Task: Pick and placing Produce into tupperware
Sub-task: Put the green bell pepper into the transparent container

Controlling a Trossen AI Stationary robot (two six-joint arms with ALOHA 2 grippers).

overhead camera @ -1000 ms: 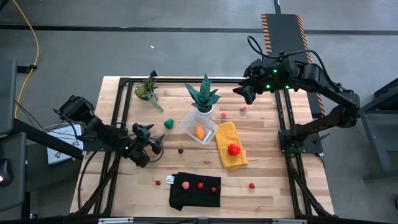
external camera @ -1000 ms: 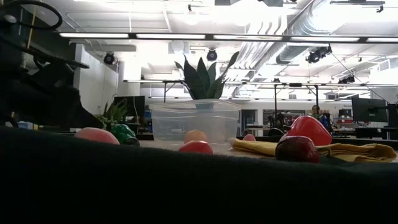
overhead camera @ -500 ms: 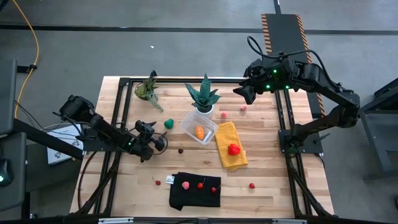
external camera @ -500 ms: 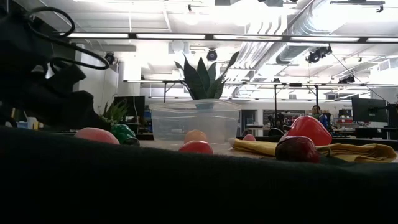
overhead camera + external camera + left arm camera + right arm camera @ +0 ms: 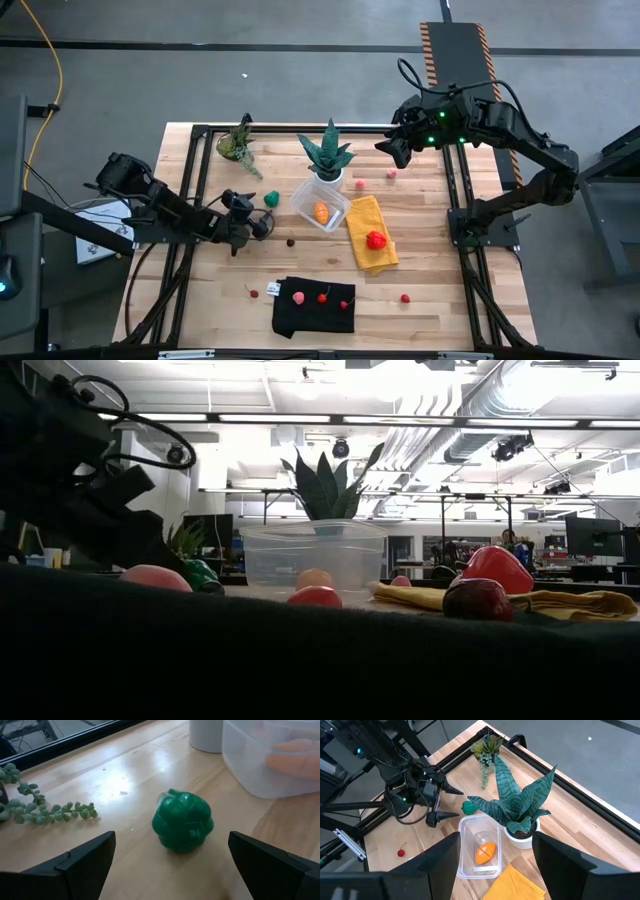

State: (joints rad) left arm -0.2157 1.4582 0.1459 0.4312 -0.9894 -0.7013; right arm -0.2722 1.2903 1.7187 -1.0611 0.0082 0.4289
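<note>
Produce is scattered over the worktop: a green pepper (image 5: 182, 821) lies just beside the clear tupperware (image 5: 320, 204) near the middle, which holds an orange piece (image 5: 321, 212). The left arm stretches low from the left edge, its left gripper (image 5: 262, 222) released, fingers (image 5: 75, 865) spread wide either side of the pepper without touching it. The right arm is raised over the far right corner, bent at the elbow, its right gripper (image 5: 385, 148) parted and holding nothing.

left claw (image 5: 262, 224) open, just beside green produce (image 5: 271, 199) | tupperware (image 5: 321, 204) holds orange piece (image 5: 320, 212) | right claw (image 5: 388, 150) raised over surface (image 5: 440, 260)
</note>
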